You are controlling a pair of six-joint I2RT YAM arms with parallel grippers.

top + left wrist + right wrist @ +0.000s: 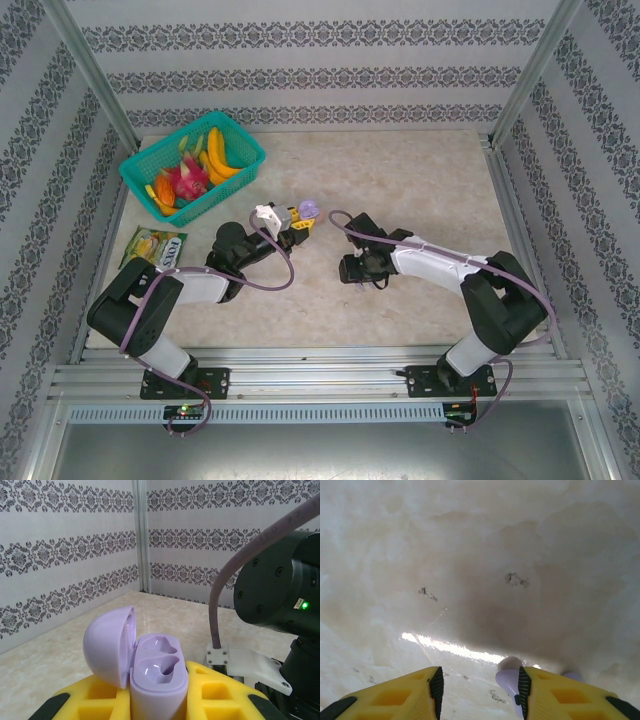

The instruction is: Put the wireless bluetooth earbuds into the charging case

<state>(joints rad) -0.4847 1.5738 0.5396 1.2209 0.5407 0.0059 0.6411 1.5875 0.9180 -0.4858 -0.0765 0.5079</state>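
Lilac charging case [159, 672] upright in left gripper [159, 697], lid open, wells empty, lilac earbud [509, 681] between right gripper [480, 680] fingers

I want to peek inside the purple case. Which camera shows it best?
The left wrist view: the lilac case sits close up, lid open, both wells showing. In the top view it is a tiny lilac dot.

The lilac earbud [507, 681] is partly hidden behind the right claw [480, 690] and cut off below.

Lilac case [309, 208] in left claw [300, 218]
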